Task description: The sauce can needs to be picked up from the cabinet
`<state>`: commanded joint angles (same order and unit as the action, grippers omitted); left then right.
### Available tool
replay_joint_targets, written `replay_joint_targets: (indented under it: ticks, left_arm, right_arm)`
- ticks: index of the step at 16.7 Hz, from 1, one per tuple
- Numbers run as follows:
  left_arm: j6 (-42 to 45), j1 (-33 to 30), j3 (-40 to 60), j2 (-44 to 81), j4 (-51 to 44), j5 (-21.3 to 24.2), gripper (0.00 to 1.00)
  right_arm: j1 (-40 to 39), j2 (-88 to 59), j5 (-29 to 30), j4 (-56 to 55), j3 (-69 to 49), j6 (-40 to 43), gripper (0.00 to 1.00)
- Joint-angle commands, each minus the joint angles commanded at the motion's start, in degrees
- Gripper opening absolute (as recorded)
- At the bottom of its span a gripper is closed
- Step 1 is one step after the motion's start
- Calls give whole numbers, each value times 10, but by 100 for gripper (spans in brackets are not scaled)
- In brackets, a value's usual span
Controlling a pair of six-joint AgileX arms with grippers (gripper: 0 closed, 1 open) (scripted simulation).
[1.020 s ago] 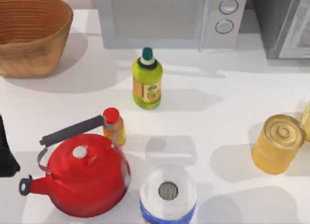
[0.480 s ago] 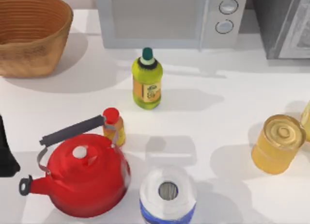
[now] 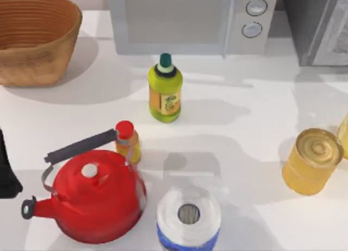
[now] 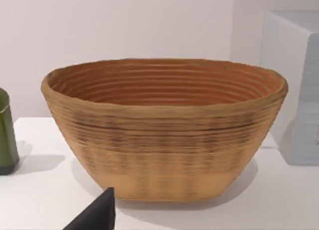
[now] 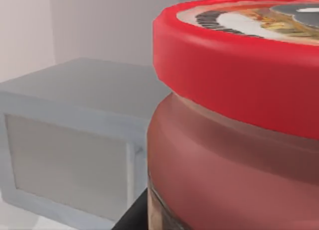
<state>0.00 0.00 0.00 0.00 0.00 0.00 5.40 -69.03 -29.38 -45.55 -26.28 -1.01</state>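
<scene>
Right hand's grip cannot be told; the round, glossy red-lidded sauce can (image 5: pixel 234 140) looms close.

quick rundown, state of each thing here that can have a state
sauce can: upright, red lid on, right in front of the right wrist camera
cabinet: door panel faces the table
microwave: door shut
green bottle: upright, capped
red kettle: upright, lid on
yellow can: upright, sealed
basket: upright, empty
</scene>
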Motion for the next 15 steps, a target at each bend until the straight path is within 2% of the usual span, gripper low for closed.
replay_joint_targets:
  ticks: [8, 12, 15]
  left_arm:
    - [0, 0, 0, 0, 0, 0, 100]
    - [0, 0, 0, 0, 0, 0, 100]
    - [0, 0, 0, 0, 0, 0, 100]
  right_arm:
    - [33, -439, -172, -264, -151, -2, 0]
    - [41, -550, -218, -337, -193, -3, 0]
    - [43, -569, -226, -350, -201, -3, 0]
